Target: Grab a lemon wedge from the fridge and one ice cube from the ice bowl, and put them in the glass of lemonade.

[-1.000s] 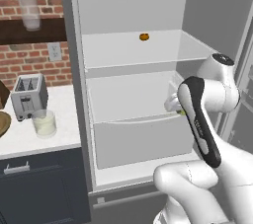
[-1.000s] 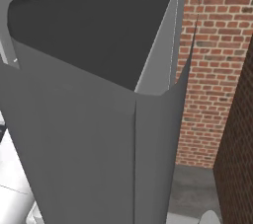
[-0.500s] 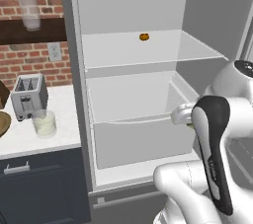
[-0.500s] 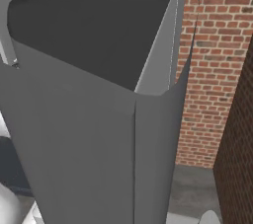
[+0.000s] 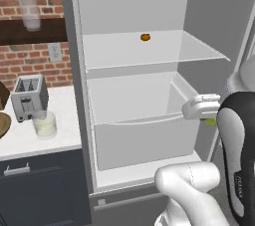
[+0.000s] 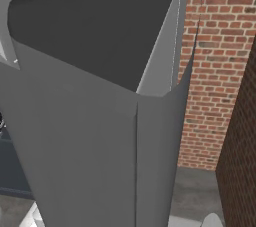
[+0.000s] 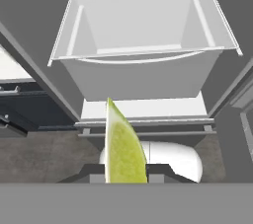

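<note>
showing yellow-green, lemon wedge [image 7: 123, 146] upright, pinched between fingers [image 7: 96, 172]

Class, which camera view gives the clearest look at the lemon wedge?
The hand view: the lemon wedge stands large and close, clamped in the gripper. The left base view shows just a green sliver beside the hand. In the right base view the fridge door blocks it.
</note>
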You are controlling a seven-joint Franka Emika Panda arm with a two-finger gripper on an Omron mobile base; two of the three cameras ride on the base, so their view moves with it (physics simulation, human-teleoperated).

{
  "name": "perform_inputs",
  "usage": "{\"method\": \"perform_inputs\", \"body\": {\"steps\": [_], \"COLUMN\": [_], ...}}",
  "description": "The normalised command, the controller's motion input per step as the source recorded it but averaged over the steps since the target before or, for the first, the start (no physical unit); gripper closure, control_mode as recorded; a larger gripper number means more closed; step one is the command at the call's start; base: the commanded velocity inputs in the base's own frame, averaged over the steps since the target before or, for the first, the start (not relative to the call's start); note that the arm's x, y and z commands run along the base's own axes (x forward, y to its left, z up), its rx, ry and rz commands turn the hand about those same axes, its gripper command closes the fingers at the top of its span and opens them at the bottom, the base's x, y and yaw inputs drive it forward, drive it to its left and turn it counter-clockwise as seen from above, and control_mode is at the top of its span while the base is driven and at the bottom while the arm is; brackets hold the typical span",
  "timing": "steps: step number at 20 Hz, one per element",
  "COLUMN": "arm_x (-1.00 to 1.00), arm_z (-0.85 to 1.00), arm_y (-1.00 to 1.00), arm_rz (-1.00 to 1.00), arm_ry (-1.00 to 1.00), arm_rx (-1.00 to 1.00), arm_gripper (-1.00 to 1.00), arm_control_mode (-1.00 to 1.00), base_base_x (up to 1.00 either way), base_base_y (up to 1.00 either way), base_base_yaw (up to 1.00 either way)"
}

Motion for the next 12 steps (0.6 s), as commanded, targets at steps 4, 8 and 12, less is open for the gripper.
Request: {"method": "perform_inputs", "body": {"steps": [4,8,12], "arm_x": [-0.39,-0.04,0.0], "arm_z": [0.25,0.0,0.0], "arm_y": [0.0,0.0,0.0], "arm_rz": [0.0,0.0,0.0], "arm_ry": [-0.05,-0.01,0.0], "arm_rx": [0.0,0.0,0.0], "arm_gripper": [1.0,1.0,1.0], "arm_control_mode": [-1.0,-1.0,-1.0], "base_base_x": [0.0,0.0,0.0], "base_base_y": [0.0,0.0,0.0], "base_base_yaw": [0.0,0.0,0.0]}}
